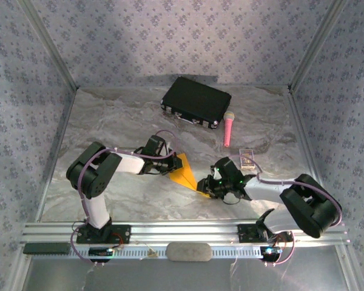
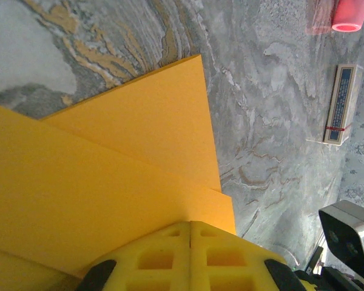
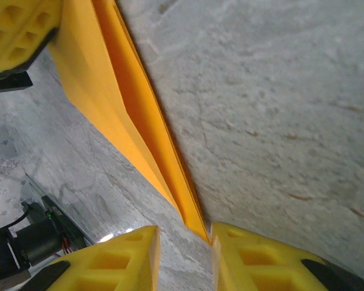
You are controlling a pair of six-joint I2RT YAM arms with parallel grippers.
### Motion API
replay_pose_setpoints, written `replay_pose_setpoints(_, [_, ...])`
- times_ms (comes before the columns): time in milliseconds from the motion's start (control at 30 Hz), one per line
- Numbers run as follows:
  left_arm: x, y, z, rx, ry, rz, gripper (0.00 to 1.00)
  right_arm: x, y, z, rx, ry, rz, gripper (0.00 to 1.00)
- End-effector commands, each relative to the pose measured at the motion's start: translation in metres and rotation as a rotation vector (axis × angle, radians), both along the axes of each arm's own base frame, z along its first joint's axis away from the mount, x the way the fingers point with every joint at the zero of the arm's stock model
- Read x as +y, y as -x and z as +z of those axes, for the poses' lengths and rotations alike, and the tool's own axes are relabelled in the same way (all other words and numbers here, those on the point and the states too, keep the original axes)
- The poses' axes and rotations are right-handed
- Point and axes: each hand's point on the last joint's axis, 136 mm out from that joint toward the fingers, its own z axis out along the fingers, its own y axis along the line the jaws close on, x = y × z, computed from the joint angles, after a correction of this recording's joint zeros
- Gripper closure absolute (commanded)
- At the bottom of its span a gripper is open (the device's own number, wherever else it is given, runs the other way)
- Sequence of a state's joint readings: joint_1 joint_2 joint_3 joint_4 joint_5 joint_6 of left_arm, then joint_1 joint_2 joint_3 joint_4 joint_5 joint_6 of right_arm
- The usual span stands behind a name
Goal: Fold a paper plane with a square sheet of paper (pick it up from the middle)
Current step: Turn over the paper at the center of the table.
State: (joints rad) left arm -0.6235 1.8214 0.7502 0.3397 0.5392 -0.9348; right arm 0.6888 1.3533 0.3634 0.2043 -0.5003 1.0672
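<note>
The thin orange-yellow sheet of paper (image 1: 185, 171), creased into a layered pointed wedge, lies flat on the grey marbled tabletop (image 1: 115, 121). It sits on the arms' side of the black hard case (image 1: 196, 101), well apart from it. At the wedge's broad end, nearer the case, the left gripper (image 2: 190, 233) is clenched with its tips on the paper; pinning or pinching, I cannot tell. At the point farther from the case, the right gripper (image 3: 185, 233) straddles the tip, slightly parted and grasping nothing. It looks mid-fold to me. Next, the right jaws need to close on that tip and carry it over as the left opens.
</note>
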Motion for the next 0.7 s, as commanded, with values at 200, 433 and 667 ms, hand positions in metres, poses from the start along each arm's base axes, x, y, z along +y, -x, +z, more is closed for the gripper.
replay_pose_setpoints(200, [0.018, 0.018, -0.028, 0.094, -0.078, 0.019, 1.00, 0.008, -0.017, 0.012, -0.061, -0.039, -0.017, 0.70])
replay_pose_setpoints(433, [0.016, 0.015, -0.025, 0.090, -0.065, 0.024, 1.00, 0.010, -0.020, 0.017, -0.134, -0.071, 0.027, 0.68])
replay_pose_setpoints(667, [0.013, 0.012, -0.020, 0.085, -0.050, 0.032, 1.00, 0.011, -0.026, 0.023, -0.181, -0.098, 0.048, 0.70])
